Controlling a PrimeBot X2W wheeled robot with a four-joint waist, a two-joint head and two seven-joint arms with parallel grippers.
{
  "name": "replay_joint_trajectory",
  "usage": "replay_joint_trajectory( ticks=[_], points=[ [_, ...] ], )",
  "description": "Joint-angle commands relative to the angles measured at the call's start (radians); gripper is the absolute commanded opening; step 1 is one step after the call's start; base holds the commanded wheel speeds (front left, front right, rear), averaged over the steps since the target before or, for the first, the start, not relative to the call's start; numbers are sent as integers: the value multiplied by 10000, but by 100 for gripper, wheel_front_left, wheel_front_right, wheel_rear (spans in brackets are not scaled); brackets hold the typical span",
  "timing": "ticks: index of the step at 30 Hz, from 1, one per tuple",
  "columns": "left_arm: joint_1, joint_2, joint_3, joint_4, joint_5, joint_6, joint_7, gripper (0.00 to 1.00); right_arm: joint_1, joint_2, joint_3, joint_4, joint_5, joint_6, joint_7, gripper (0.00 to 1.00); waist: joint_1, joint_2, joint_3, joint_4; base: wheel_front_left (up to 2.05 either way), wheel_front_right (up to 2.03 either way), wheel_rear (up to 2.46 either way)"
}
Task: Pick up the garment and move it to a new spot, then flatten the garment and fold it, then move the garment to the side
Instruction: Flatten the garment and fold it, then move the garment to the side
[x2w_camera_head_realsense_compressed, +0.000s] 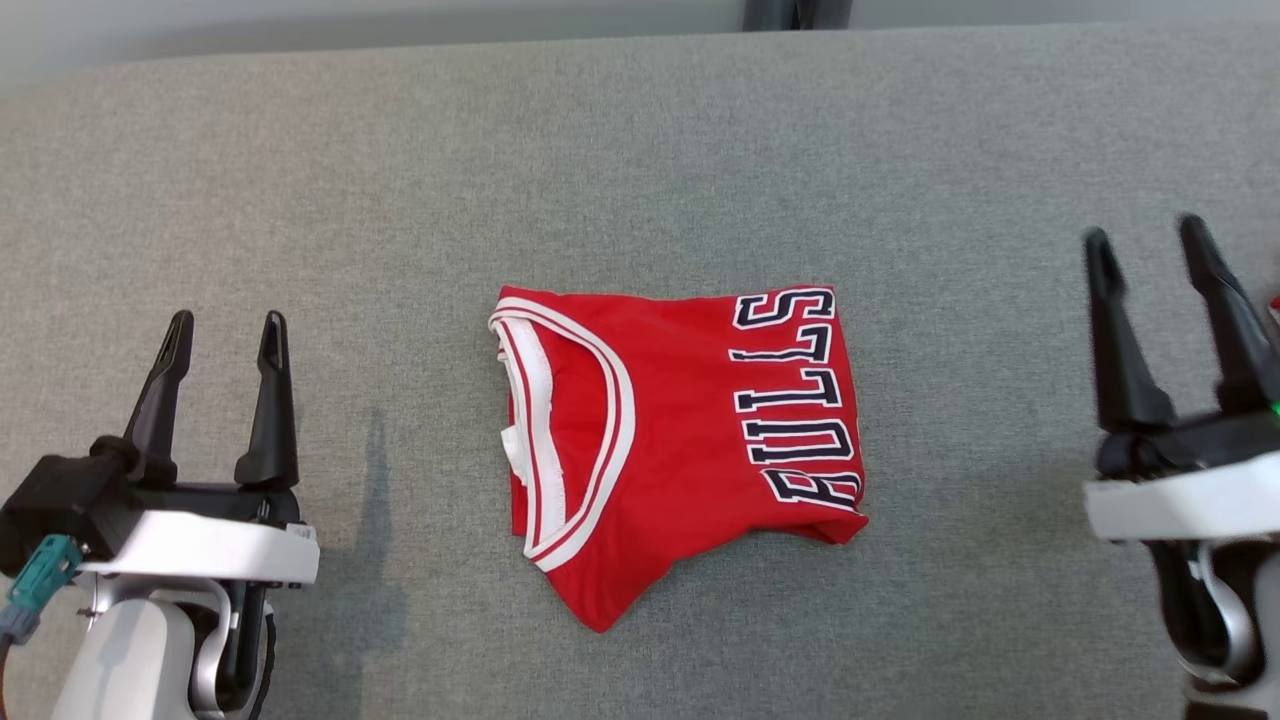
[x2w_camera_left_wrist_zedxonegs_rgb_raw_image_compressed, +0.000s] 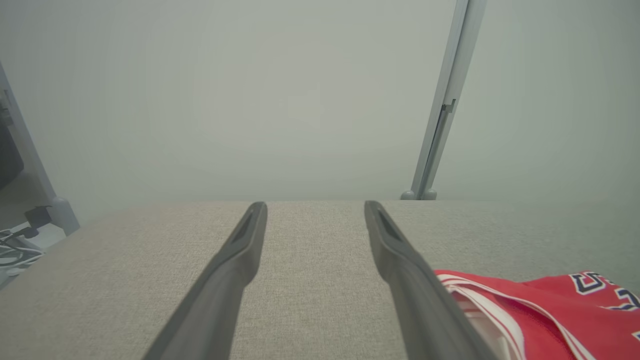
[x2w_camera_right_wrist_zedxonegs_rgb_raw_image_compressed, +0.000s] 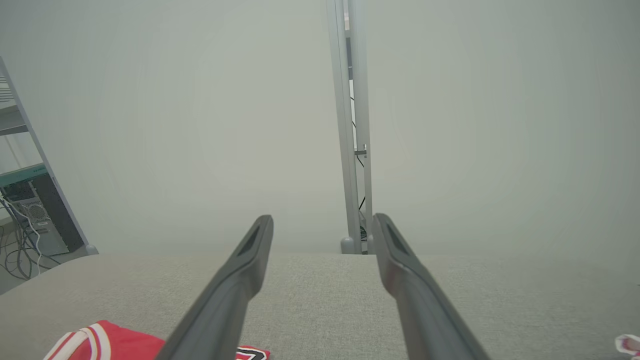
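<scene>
A red jersey (x2w_camera_head_realsense_compressed: 680, 440) with white trim and dark BULLS lettering lies folded into a compact block at the middle of the grey table (x2w_camera_head_realsense_compressed: 640, 150). My left gripper (x2w_camera_head_realsense_compressed: 227, 335) hovers open well to its left, nothing between its fingers. My right gripper (x2w_camera_head_realsense_compressed: 1145, 240) hovers open well to the garment's right, also empty. In the left wrist view the jersey (x2w_camera_left_wrist_zedxonegs_rgb_raw_image_compressed: 550, 310) shows at the lower right, beside my left gripper (x2w_camera_left_wrist_zedxonegs_rgb_raw_image_compressed: 316, 206). In the right wrist view a corner of the jersey (x2w_camera_right_wrist_zedxonegs_rgb_raw_image_compressed: 115, 342) peeks at the lower left of my right gripper (x2w_camera_right_wrist_zedxonegs_rgb_raw_image_compressed: 322, 219).
A metal post (x2w_camera_left_wrist_zedxonegs_rgb_raw_image_compressed: 440, 110) stands beyond the table's far edge; it appears as a post (x2w_camera_right_wrist_zedxonegs_rgb_raw_image_compressed: 352, 125) in the right wrist view too. A shelf with a computer and cables (x2w_camera_right_wrist_zedxonegs_rgb_raw_image_compressed: 30, 215) stands off the table's left. A small red and white item (x2w_camera_head_realsense_compressed: 1274, 308) sits at the right edge.
</scene>
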Motion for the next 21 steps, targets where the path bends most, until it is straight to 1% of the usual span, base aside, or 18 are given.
replay_joint_trajectory(
  ticks=[1, 3, 7, 12, 21],
  points=[
    [147, 18, 65, -90, -29, 100, -8, 100, 286, -118, -275, 42, -203, 1, -51, 100, 0, 0, -131, -31, 0, 0, 0],
    [333, -2, 121, -197, -90, 183, 11, 100, 658, -130, -596, 153, -347, 1, -71, 100, 0, 0, -260, -59, 0, 0, 0],
    [730, 19, 198, -469, -142, 339, 71, 100, 1199, -109, -851, 365, -520, 1, -67, 100, 0, 0, -515, -86, 0, 0, 0],
    [1067, 45, 146, -741, -148, 434, 213, 100, 1505, -58, -844, 604, -536, 1, -92, 100, 0, 0, -751, -59, 0, 0, 0],
    [1285, 48, 44, -1005, -179, 551, 416, 100, 1608, -33, -819, 827, -443, 1, -36, 100, 0, 0, -998, -42, 0, 0, 0]
  ],
)
